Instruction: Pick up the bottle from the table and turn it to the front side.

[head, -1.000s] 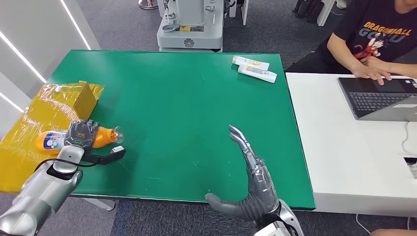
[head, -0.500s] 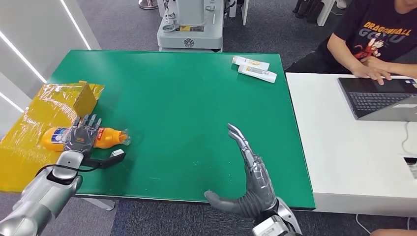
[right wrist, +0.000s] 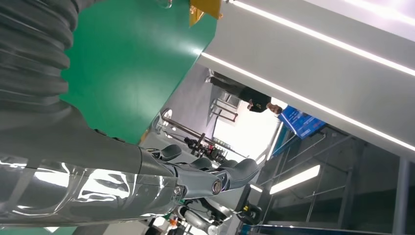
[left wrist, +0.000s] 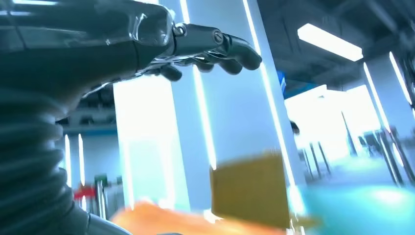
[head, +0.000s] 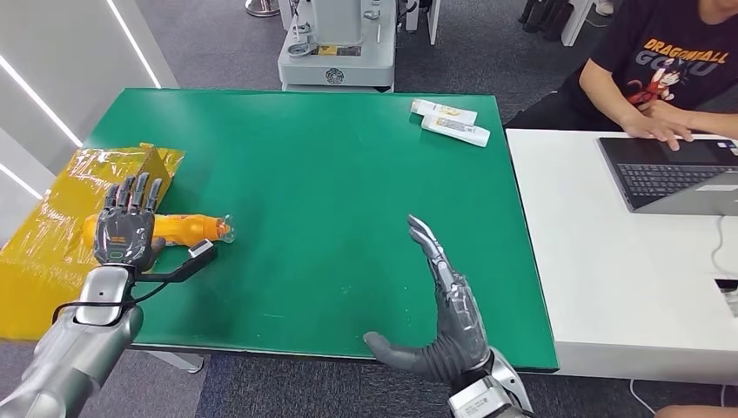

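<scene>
Orange bottle (head: 178, 229) lies on its side on the green surface (head: 331, 192), its base end over the yellow wrapped box (head: 96, 187), cap end pointing away from the box. Left hand (head: 126, 228) is over the bottle's base end, fingers spread, holding nothing. Right hand (head: 444, 305) flat and spread, well apart from the bottle. Risks: round body rolls or skids if fingers close off-centre; box crowds the base end, so fingers may snag the wrap; label orientation unclear, may finish wrong side up.
</scene>
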Robot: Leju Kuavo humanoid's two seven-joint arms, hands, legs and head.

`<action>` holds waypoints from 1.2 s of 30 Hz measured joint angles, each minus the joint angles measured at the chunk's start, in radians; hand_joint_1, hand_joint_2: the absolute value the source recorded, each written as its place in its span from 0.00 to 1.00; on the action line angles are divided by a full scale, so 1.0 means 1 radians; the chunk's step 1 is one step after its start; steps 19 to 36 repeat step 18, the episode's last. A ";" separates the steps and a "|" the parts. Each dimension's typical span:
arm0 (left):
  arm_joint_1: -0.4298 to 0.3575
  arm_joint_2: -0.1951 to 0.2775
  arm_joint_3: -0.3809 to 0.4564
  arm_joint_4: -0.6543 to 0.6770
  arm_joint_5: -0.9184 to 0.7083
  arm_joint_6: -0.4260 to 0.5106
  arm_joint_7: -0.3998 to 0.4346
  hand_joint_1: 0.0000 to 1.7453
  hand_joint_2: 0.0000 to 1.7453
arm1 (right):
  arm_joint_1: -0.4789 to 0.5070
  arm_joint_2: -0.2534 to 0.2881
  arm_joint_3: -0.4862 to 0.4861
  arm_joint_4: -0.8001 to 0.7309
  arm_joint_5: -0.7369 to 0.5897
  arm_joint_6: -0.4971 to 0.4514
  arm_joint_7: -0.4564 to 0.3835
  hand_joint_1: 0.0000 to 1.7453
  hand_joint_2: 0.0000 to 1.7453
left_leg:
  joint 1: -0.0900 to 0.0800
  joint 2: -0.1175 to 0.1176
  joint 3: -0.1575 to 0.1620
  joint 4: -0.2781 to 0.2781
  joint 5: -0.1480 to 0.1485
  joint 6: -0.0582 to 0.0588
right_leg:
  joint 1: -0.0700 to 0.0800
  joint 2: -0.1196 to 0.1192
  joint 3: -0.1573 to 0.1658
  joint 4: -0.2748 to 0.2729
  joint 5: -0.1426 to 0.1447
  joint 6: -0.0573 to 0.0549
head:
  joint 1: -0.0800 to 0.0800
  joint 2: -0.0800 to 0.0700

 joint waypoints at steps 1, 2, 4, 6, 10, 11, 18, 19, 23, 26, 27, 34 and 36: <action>0.009 -0.004 0.023 -0.026 0.008 0.007 -0.018 0.00 1.00 | 0.000 0.000 0.000 0.000 -0.001 -0.003 0.000 0.00 1.00 | 0.000 0.000 0.000 0.000 0.000 0.000 | 0.000 0.000 0.000 0.000 0.000 0.000 | 0.000 0.000; 0.019 -0.009 0.046 -0.056 0.016 0.012 -0.039 0.00 1.00 | -0.001 0.000 0.000 0.001 -0.003 -0.006 0.000 0.00 1.00 | 0.000 0.000 0.000 0.000 0.000 0.000 | 0.000 0.000 0.000 0.000 0.000 0.000 | 0.000 0.000; 0.037 -0.019 0.090 -0.119 0.038 0.018 -0.094 0.00 1.00 | -0.003 0.000 0.000 0.004 -0.008 -0.014 0.000 0.00 1.00 | 0.000 0.000 0.000 0.000 0.000 0.000 | 0.000 0.000 0.000 0.000 0.000 0.000 | 0.000 0.000; 0.047 -0.027 0.130 -0.178 0.062 0.021 -0.151 0.00 1.00 | -0.005 0.000 0.000 0.007 -0.014 -0.026 -0.003 0.00 1.00 | 0.000 0.000 0.000 0.000 0.000 0.000 | 0.000 0.000 0.000 0.000 0.000 0.000 | 0.000 0.000; 0.060 -0.038 0.183 -0.270 0.120 0.021 -0.231 0.00 1.00 | -0.006 0.000 0.000 0.013 -0.020 -0.044 -0.011 0.00 1.00 | 0.000 0.000 0.000 0.000 0.000 0.000 | 0.000 0.000 0.000 0.000 0.000 0.000 | 0.000 0.000; 0.065 -0.041 0.193 -0.292 0.140 0.021 -0.250 0.00 1.00 | -0.006 0.000 0.000 0.014 -0.020 -0.046 -0.014 0.00 1.00 | 0.000 0.000 0.000 0.000 0.000 0.000 | 0.000 0.000 0.000 0.000 0.000 0.000 | 0.000 0.000; 0.107 -0.093 0.252 -0.437 0.423 0.021 -0.479 0.00 1.00 | -0.006 0.000 0.001 0.018 -0.024 -0.051 -0.019 0.00 1.00 | 0.000 0.000 0.000 0.000 0.000 0.000 | 0.000 0.000 0.000 0.000 0.000 0.000 | 0.000 0.000; 0.107 -0.093 0.252 -0.437 0.423 0.021 -0.479 0.00 1.00 | -0.006 0.000 0.001 0.018 -0.024 -0.051 -0.019 0.00 1.00 | 0.000 0.000 0.000 0.000 0.000 0.000 | 0.000 0.000 0.000 0.000 0.000 0.000 | 0.000 0.000; 0.107 -0.093 0.252 -0.437 0.423 0.021 -0.479 0.00 1.00 | -0.006 0.000 0.001 0.018 -0.024 -0.051 -0.019 0.00 1.00 | 0.000 0.000 0.000 0.000 0.000 0.000 | 0.000 0.000 0.000 0.000 0.000 0.000 | 0.000 0.000; 0.107 -0.093 0.252 -0.437 0.423 0.021 -0.479 0.00 1.00 | -0.006 0.000 0.001 0.018 -0.024 -0.051 -0.019 0.00 1.00 | 0.000 0.000 0.000 0.000 0.000 0.000 | 0.000 0.000 0.000 0.000 0.000 0.000 | 0.000 0.000; 0.107 -0.093 0.252 -0.437 0.423 0.021 -0.479 0.00 1.00 | -0.006 0.000 0.001 0.018 -0.024 -0.051 -0.019 0.00 1.00 | 0.000 0.000 0.000 0.000 0.000 0.000 | 0.000 0.000 0.000 0.000 0.000 0.000 | 0.000 0.000; 0.107 -0.093 0.252 -0.437 0.423 0.021 -0.479 0.00 1.00 | -0.006 0.000 0.001 0.018 -0.024 -0.051 -0.019 0.00 1.00 | 0.000 0.000 0.000 0.000 0.000 0.000 | 0.000 0.000 0.000 0.000 0.000 0.000 | 0.000 0.000; 0.107 -0.093 0.252 -0.437 0.423 0.021 -0.479 0.00 1.00 | -0.006 0.000 0.001 0.018 -0.024 -0.051 -0.019 0.00 1.00 | 0.000 0.000 0.000 0.000 0.000 0.000 | 0.000 0.000 0.000 0.000 0.000 0.000 | 0.000 0.000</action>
